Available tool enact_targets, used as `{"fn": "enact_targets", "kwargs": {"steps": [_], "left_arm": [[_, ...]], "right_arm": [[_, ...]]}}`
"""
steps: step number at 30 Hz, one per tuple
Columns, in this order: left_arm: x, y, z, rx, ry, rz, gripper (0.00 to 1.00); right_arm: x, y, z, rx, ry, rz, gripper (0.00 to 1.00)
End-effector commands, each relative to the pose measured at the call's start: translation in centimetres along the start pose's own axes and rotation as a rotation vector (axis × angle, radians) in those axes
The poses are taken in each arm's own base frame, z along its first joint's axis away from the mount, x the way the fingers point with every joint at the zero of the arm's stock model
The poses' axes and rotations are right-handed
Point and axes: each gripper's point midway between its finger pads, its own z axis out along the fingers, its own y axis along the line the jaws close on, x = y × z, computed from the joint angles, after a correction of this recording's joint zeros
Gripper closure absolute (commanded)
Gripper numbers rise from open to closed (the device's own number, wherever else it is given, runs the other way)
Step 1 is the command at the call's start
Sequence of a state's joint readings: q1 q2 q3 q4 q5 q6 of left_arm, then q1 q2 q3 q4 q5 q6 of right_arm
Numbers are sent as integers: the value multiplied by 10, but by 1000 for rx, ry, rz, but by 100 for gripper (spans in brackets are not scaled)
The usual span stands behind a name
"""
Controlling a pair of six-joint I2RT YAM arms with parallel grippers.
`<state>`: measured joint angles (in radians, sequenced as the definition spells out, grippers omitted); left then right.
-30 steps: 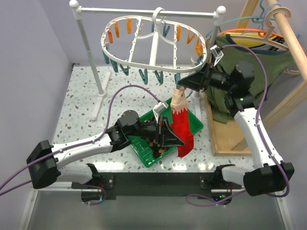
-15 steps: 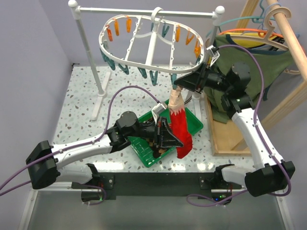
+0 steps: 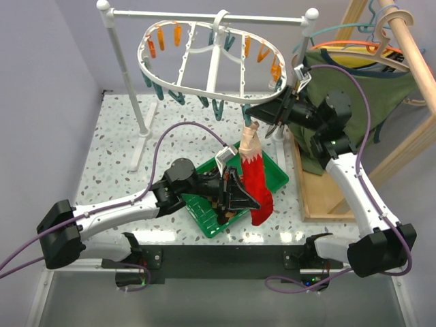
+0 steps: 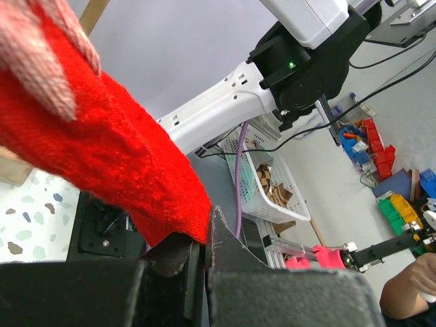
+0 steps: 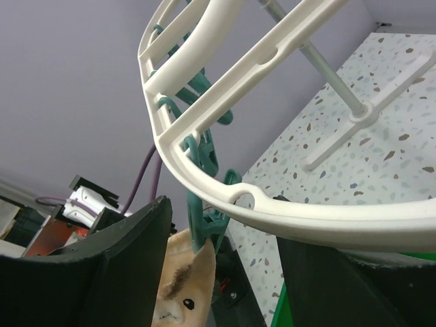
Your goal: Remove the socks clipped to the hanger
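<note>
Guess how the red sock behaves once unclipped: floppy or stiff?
Likely floppy: the red sock hangs from a teal clip and bends limply at the left gripper. Probably light, thin fabric. Its fuzzy knit looks grippy, so slipping seems unlikely.

The counter [image 3: 112,151] has a white terrazzo top flecked with grey and brown chips, and a black strip [image 3: 225,260] runs along its near edge. Below that lies a dull grey surface [image 3: 218,303]. Plain lavender walls [image 3: 41,102] close in the back and the left side. A white rail stand [image 3: 122,75] rises from the counter at the back. At the right stands a pale wooden rack [image 3: 417,58] on a wooden base board [image 3: 317,199]. The light is soft and even, with only faint shadows on the counter. Past the counter's edge, the left wrist view shows a white plastic basket [image 4: 269,184] of brown checkered pieces and stacked red, blue and green storage bins [image 4: 378,143] on a grey floor.
</note>
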<state>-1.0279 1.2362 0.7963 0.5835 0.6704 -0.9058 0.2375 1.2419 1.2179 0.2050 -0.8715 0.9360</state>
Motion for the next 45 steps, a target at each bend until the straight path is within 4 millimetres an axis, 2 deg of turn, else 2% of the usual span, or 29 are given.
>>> {"fn": "enact_targets", "kwargs": {"steps": [1,8,16,24,27,29,33,40,45], "left_arm": [[4,-9,0,54,24,18,100],[5,-7,1,53,27,15,100],[9,0,2,34,41,6,100],[15,9,4,14,59,-5,100],[15,11,5,6,62,-6,100],[15,12,5,-2,65,-4,100],[16,14,5,-9,72,-2,100],[17,15,5,-11,75,-1,100],[16,14,5,-9,74,0,100]], "right_arm": [[-14,14,4,-32,-48,-39,36],[-9,13,8,-34,-37,-32,39],[-12,18,12,-32,-81,-11,47],[-11,13,9,-12,-129,21,55],[-11,13,9,-14,-128,22,53],[-9,11,10,-11,-123,27,48],[-5,6,12,-12,-114,33,44],[6,3,15,-23,-81,32,40],[6,1,16,-16,-76,29,39]]}}
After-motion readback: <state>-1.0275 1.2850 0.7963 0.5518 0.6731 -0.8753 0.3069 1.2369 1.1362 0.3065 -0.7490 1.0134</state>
